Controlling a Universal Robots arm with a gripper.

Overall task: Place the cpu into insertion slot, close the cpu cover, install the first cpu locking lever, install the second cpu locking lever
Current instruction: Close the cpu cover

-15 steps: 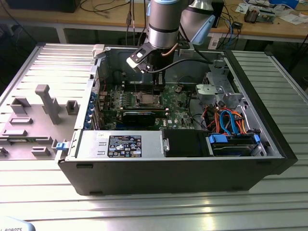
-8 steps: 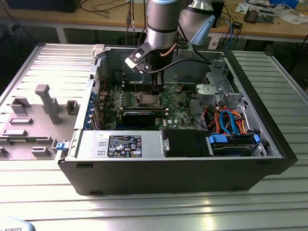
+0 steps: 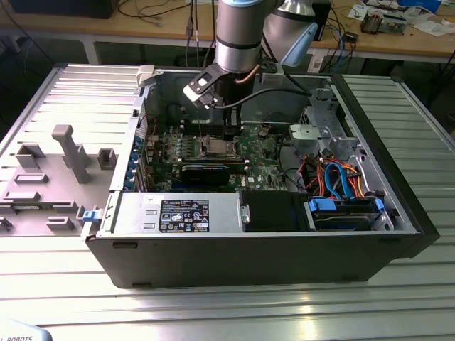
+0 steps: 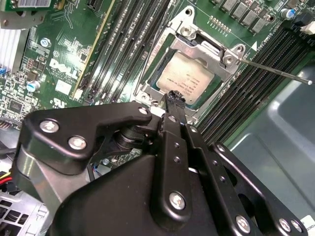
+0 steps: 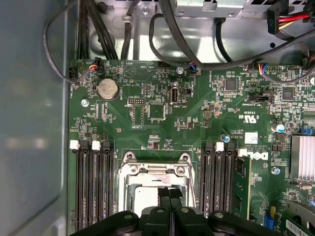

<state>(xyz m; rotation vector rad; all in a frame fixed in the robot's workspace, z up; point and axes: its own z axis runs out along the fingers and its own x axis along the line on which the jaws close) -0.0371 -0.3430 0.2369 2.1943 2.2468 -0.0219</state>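
My gripper [image 4: 175, 98] has its two black fingers pressed flat together with nothing between them. In both wrist views the joined tip hangs at the near edge of the insertion slot [image 3: 216, 147], close over its rim; I cannot tell whether it touches the metal. Just past the tip lies the cpu [image 4: 189, 78], seated flat in the slot with its dull grey top showing through the square window of the cpu cover [image 4: 209, 53]. The cover lies down over the chip, not tilted up. On the far side of the cover, one locking lever [image 4: 275, 72] shows as a thin straight rod. Its long axis runs away from the cover's corner tab, slanting out across the dark memory slots [image 4: 246, 93] toward the grey case wall [image 4: 280, 128]. I judge from that slant that it is swung out and not hooked down. So the lever lies beyond the socket from my tip, pointing away from me, with the green board [image 4: 64, 64] spread around it all.
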